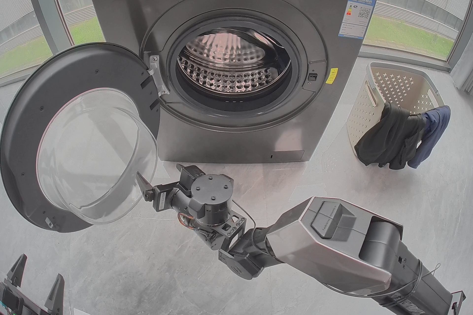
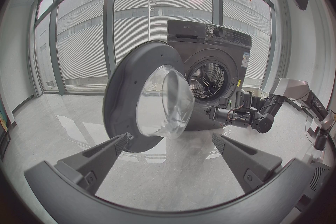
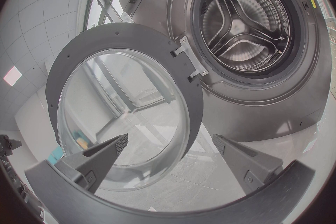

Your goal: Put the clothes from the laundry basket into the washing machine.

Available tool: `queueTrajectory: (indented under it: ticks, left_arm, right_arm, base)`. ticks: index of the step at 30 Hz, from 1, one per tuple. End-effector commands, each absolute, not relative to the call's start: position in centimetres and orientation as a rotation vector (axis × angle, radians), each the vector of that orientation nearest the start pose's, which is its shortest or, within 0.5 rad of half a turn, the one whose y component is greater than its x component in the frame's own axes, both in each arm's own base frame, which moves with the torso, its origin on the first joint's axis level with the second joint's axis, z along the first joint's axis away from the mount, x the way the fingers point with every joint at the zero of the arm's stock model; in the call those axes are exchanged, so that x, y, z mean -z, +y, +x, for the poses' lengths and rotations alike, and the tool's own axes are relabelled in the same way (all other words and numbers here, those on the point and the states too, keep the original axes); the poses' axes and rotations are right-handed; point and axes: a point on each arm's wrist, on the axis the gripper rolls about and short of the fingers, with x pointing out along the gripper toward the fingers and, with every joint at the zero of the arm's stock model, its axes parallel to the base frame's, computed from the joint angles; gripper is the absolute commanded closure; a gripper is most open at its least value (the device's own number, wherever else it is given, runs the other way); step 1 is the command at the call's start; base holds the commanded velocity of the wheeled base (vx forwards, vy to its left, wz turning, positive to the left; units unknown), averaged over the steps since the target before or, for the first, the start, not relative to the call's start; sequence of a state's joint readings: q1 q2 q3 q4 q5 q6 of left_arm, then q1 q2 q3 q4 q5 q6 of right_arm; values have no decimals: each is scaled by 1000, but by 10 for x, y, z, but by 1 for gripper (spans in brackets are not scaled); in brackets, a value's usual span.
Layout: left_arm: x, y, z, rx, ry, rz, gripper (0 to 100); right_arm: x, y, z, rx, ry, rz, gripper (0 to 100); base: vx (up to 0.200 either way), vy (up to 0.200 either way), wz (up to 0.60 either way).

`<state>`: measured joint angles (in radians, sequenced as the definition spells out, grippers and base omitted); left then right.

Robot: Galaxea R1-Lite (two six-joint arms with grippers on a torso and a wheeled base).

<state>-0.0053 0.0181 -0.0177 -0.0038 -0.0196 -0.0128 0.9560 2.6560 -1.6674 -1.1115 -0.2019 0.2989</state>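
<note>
1. Now, the washing machine (image 1: 123, 25) stands with its door (image 1: 29, 134) swung wide to the robot's left. Its drum (image 1: 231, 60) looks bare, so I judge that loading has not yet begun.
2. The clothes are all at the laundry basket (image 1: 394, 84), which sits on the floor (image 1: 295, 183) just to the right of the machine. A dark garment (image 1: 389, 139) and a blue garment (image 1: 433, 129) hang over its near rim, partly inside and partly spilling out.
3. The right pincer (image 3: 169, 140) is released and holds nothing. It hovers low in front of the machine, close to the lower edge of the door's glass bowl and pointing toward it, well apart from the basket.
4. The left pincer (image 2: 171, 139) is also released and empty, held low on the robot's left and facing the open door from some way off.
5. The step in hand, as I read it, is the turn from the opened door to the first pickup.
6. The next move calls for the right arm to swing across to the basket, come down over the draped cloth and clench on a thick fold, most likely of the dark garment nearest the rim.
7. Afterwards it must lift high enough that the trailing cloth clears the basket wall, then carry it through the door ring into the drum.
</note>
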Motion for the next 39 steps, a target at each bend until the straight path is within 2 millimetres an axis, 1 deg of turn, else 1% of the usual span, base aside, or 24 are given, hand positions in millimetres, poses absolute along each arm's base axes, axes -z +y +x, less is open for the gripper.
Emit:
queueTrajectory:
  ticks: [1, 4, 5, 6, 8, 9, 10, 11, 12, 13, 15, 16, 17, 18, 19, 22, 24, 25, 26, 27, 28, 29, 33, 39]
  left_arm:
    - [-76, 0, -23, 26, -3, -14, 0]
    - [-76, 0, -23, 25, -4, -15, 0]
    - [-76, 0, -23, 25, -4, -15, 0]
    - [-76, 0, -23, 26, -4, -9, 0]
    - [-76, 0, -23, 26, -4, -12, 0]
    - [-76, 0, -23, 26, -4, -12, 0]
    - [-76, 0, -23, 26, -4, -11, 0]
    - [-76, 0, -23, 26, -4, -11, 0]
    - [-76, 0, -23, 26, -4, -11, 0]
    - [-76, 0, -23, 26, -4, -11, 0]
    - [-76, 0, -23, 26, -4, -11, 0]
    - [-76, 0, -23, 26, -4, -11, 0]
    - [-76, 0, -23, 26, -4, -11, 0]
    - [-76, 0, -23, 26, -4, -11, 0]
    - [-76, 0, -23, 26, -4, -11, 0]
    - [-76, 0, -23, 26, -4, -11, 0]
    - [-76, 0, -23, 26, -4, -11, 0]
    - [-76, 0, -23, 26, -4, -11, 0]
    - [-76, 0, -23, 26, -4, -11, 0]
    - [-76, 0, -23, 26, -4, -11, 0]
    - [-76, 0, -23, 26, -4, -11, 0]
    - [-76, 0, -23, 26, -4, -11, 0]
    - [-76, 0, -23, 26, -4, -11, 0]
    - [-76, 0, -23, 25, -4, -11, 0]
  right_arm:
    - [-78, 399, 305, -727, 19, 337, 0]
    - [-105, 362, 304, -682, 23, 308, 0]
    - [-105, 362, 304, -682, 23, 308, 0]
    - [-121, 330, 301, -650, 21, 263, 0]
    - [-132, 300, 297, -609, 21, 216, 0]
    - [-132, 300, 297, -609, 21, 216, 0]
    - [-142, 277, 292, -581, 18, 183, 0]
    - [-155, 247, 283, -549, 10, 147, 0]
    - [-163, 231, 277, -533, 4, 130, 0]
    - [-167, 221, 272, -523, -2, 119, 0]
    - [-182, 189, 255, -483, -33, 91, 0]
    - [-188, 177, 248, -467, -47, 91, 0]
    - [-197, 159, 235, -443, -71, 100, 0]
    - [-202, 151, 229, -432, -83, 104, 0]
    - [-209, 135, 216, -410, -106, 111, 0]
    - [-219, 96, 185, -340, -165, 122, 0]
    - [-220, 72, 160, -305, -198, 116, 0]
    - [-218, 63, 149, -291, -208, 111, 0]
    - [-217, 61, 146, -286, -210, 109, 0]
    - [-208, 47, 125, -261, -204, 91, 0]
    - [-204, 43, 117, -251, -199, 84, 0]
    - [-196, 36, 104, -235, -187, 78, 0]
    - [-180, 19, 70, -179, -165, 68, 0]
    - [-158, 3, 32, -69, -136, 27, 0]
  base:
    - [0, 0, 0]
    - [0, 0, 0]
    - [0, 0, 0]
    - [0, 0, 0]
    - [0, 0, 0]
    - [0, 0, 0]
    - [0, 0, 0]
    - [0, 0, 0]
    - [0, 0, 0]
    - [0, 0, 0]
    - [0, 0, 0]
    - [0, 0, 0]
    - [0, 0, 0]
    - [0, 0, 0]
    - [0, 0, 0]
    - [0, 0, 0]
    - [0, 0, 0]
    - [0, 0, 0]
    - [0, 0, 0]
    - [0, 0, 0]
    - [0, 0, 0]
    - [0, 0, 0]
    - [0, 0, 0]
    - [0, 0, 0]
